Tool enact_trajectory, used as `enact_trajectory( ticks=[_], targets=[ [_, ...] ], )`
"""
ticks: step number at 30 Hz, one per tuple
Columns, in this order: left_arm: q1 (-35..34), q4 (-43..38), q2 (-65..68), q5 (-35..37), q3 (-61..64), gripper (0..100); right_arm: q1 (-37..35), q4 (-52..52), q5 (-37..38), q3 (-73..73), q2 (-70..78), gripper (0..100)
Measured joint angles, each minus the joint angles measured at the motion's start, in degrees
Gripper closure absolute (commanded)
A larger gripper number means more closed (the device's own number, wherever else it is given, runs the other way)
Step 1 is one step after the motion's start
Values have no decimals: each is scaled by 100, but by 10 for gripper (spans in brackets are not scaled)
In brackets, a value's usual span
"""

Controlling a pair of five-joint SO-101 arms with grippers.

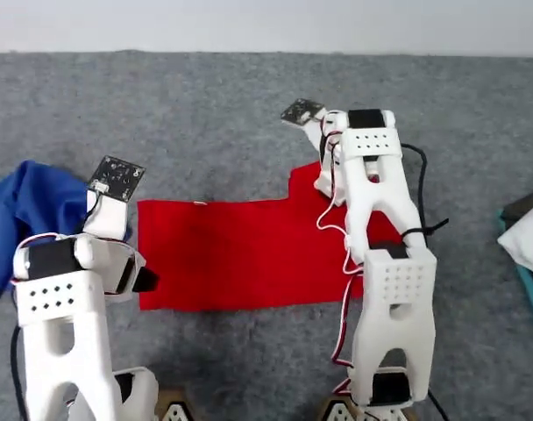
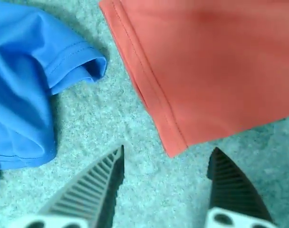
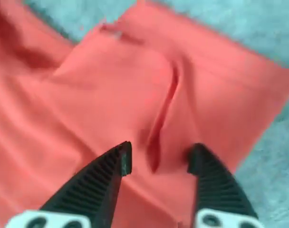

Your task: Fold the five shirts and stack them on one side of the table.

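Note:
A red shirt (image 1: 240, 254) lies spread flat in the middle of the grey table, with one sleeve (image 1: 303, 180) sticking out toward the far side. My left gripper (image 2: 168, 151) hangs open just above the near left corner of the red shirt (image 2: 206, 71), holding nothing. A crumpled blue shirt (image 1: 30, 210) lies at the left, its sleeve (image 2: 73, 64) close to that corner. My right gripper (image 3: 158, 159) is open low over the red shirt (image 3: 111, 95) by the sleeve, and a raised crease (image 3: 163, 114) runs between its fingers. The right arm (image 1: 372, 175) covers that end of the shirt.
Folded garments in dark, white and teal (image 1: 528, 246) sit stacked at the table's right edge. Bare grey table surface (image 1: 205, 114) stretches along the far side. The left arm (image 1: 60, 298) stands at the near left.

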Motion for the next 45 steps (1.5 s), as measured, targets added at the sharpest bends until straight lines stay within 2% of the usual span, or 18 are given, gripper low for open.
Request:
enact_trajectory(
  ticks=[2,6,17,20,26,35,39,45],
  targets=[
    [0,0,0,0,0,724,9,-9,-229,-501,273,957],
    [0,0,0,0,0,724,149,9,-615,-1591,870,987],
    [0,0,0,0,0,724,378,571,-668,-3648,2154,991],
    [0,0,0,0,0,724,378,571,-686,-3824,2251,976],
    [0,0,0,0,0,724,378,571,-686,-3824,2233,834],
    [0,0,0,0,0,724,378,862,-686,-3824,1873,824],
    [0,0,0,0,0,724,404,870,-686,-3824,1873,772],
    [0,0,0,0,0,724,563,360,-703,-3824,2242,771]
  ],
)
